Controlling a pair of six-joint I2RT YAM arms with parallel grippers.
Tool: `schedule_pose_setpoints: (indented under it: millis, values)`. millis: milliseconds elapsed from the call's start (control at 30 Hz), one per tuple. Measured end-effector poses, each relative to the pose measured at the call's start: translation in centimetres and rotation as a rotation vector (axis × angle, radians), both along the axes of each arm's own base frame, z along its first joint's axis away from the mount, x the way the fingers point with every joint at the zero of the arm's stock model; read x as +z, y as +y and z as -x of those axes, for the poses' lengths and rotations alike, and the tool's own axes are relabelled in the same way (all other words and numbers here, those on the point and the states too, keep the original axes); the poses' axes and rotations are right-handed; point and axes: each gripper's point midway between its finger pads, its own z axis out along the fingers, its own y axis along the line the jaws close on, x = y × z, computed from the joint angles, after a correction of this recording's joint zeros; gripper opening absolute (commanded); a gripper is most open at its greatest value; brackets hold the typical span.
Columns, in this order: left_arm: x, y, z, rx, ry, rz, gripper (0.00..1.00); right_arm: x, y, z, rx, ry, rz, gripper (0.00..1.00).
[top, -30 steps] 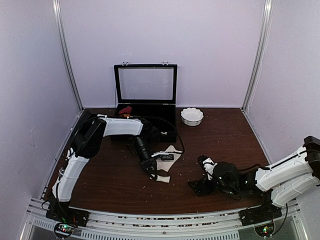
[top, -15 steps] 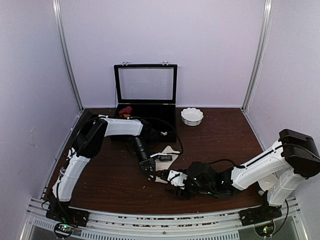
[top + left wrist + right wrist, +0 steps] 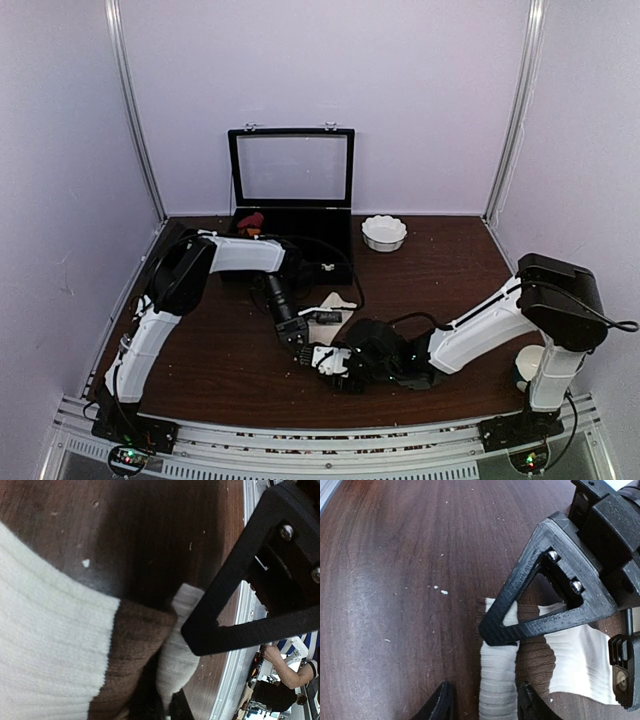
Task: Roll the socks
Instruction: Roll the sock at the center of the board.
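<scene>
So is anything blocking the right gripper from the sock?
Nothing visible. The cream ribbed sock with a brown band sits between the jaws of the right gripper; the left gripper pinches it just beyond.

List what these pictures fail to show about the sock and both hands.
- Top view: the left hand and right hand cover much of the cream ribbed fabric sock with a brown band; a second sock cannot be told.
- Left wrist view: bottom edge crops the left hand.
- Right wrist view: bottom edge crops the right hand.
</scene>
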Motion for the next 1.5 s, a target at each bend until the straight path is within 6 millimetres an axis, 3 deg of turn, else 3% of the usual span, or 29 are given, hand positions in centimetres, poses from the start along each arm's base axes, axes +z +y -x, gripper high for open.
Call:
schedule_pose_setpoints:
  millis: [200, 467, 567, 800, 1000, 1200, 1500]
  values:
    - [0.0, 0.3, 0.3, -0.013, 0.011, -0.002, 0.02, -0.2, 0.3, -0.9, 0.004, 0.009, 0.003, 0.29]
    - [0.3, 0.5, 0.7, -0.020, 0.031, 0.001, 0.32, -0.7, 0.6, -0.3, 0.040, 0.045, 0.014, 0.01]
    - [0.8, 0.5, 0.9, -0.017, 0.033, 0.006, 0.40, -0.7, 0.6, -0.2, 0.043, 0.056, 0.009, 0.00]
    - [1.4, 1.8, 0.0, -0.030, -0.146, 0.040, 0.42, -0.7, 0.9, -0.1, 0.013, 0.139, -0.007, 0.00]
    - [2.6, 4.3, -2.4, 0.002, -0.412, 0.090, 0.42, -0.6, 1.5, -0.2, -0.014, 0.311, -0.032, 0.00]
    - [4.5, 5.2, -4.4, 0.048, -0.566, 0.165, 0.42, -0.6, 1.6, -0.1, -0.044, 0.480, -0.085, 0.00]
    - [5.3, 5.1, -3.7, 0.026, -0.607, 0.250, 0.40, -0.8, 2.2, -1.2, -0.115, 0.792, -0.180, 0.00]
